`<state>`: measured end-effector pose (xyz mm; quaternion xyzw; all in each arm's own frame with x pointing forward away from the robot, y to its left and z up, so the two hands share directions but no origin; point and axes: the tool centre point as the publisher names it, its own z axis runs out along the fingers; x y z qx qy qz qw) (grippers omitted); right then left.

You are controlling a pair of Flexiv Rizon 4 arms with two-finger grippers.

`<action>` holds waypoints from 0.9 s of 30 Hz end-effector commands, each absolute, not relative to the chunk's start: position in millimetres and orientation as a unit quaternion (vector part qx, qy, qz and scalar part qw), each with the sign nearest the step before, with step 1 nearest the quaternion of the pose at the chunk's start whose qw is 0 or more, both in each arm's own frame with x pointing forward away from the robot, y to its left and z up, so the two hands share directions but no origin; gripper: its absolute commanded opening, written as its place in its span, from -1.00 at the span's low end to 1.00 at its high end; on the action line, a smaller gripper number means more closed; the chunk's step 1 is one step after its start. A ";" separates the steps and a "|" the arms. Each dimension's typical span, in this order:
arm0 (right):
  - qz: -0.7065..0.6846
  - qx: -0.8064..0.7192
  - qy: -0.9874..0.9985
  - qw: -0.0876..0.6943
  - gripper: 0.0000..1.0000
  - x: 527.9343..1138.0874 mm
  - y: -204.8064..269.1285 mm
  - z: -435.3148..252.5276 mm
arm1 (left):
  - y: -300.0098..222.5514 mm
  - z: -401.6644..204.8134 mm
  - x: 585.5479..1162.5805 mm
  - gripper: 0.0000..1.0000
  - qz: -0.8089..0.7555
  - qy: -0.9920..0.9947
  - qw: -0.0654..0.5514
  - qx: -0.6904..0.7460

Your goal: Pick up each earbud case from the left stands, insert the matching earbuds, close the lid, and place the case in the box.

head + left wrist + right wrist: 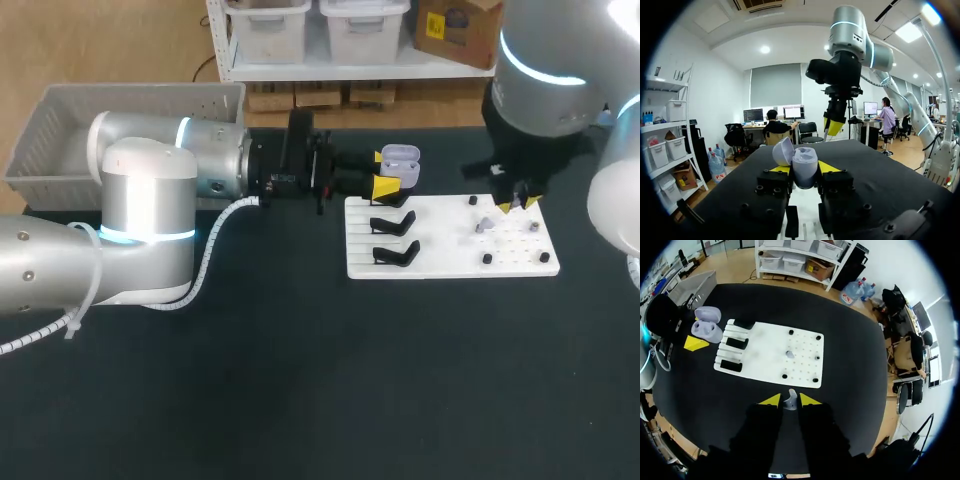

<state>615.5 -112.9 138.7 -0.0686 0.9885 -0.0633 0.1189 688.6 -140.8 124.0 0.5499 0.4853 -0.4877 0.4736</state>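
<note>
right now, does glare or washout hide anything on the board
Head view: the right arm shell is blown out by light, and the pale earbud barely stands off the white board. Left wrist view: ceiling lamps flare, yet the earbud case reads plainly. Right wrist view: even light, the table edge bows.

Matte black table [300,400], evenly lit
</note>
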 end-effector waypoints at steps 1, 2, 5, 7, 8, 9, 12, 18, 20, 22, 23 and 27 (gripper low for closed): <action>-0.062 -0.068 0.988 0.122 -1.00 613.8 -115.0 137.4 | -141.2 123.7 689.3 -1.00 -0.488 0.485 0.474 0.550; -0.062 -0.068 0.988 0.122 -1.00 613.8 -115.0 137.4 | -141.2 123.7 689.3 -1.00 -0.488 0.485 0.474 0.550; -0.062 -0.068 0.988 0.122 -1.00 613.8 -115.0 137.4 | -141.2 123.7 689.3 -1.00 -0.488 0.485 0.474 0.550; -0.062 -0.068 0.988 0.122 -1.00 613.8 -115.0 137.4 | -141.2 123.7 689.3 -1.00 -0.488 0.485 0.474 0.550; -0.062 -0.068 0.988 0.122 -1.00 613.8 -115.0 137.4 | -141.2 123.7 689.3 -1.00 -0.488 0.485 0.474 0.550; -0.066 -0.057 0.988 0.125 -1.00 614.8 -113.7 137.7 | -143.1 122.5 686.5 -1.00 -0.485 0.483 0.474 0.555; -0.069 -0.021 0.989 0.132 -1.00 619.0 -112.4 142.7 | -148.6 120.7 678.6 -1.00 -0.477 0.475 0.475 0.566; -0.059 0.042 0.989 0.131 -1.00 622.9 -105.2 156.3 | -153.6 122.1 671.5 -1.00 -0.481 0.463 0.487 0.563; -0.041 0.066 0.988 0.136 -1.00 624.3 -101.7 162.8 | -153.8 121.9 670.0 -1.00 -0.482 0.462 0.491 0.559; -0.024 0.083 0.987 0.134 -1.00 625.4 -97.1 168.1 | -154.3 121.1 668.1 -1.00 -0.485 0.463 0.492 0.555; -0.014 0.093 0.987 0.133 -1.00 626.0 -94.6 170.8 | -154.7 120.6 667.2 -1.00 -0.486 0.463 0.492 0.555; 0.008 0.128 0.984 0.120 -1.00 625.0 -86.8 176.9 | -157.4 119.2 663.7 -1.00 -0.489 0.464 0.489 0.553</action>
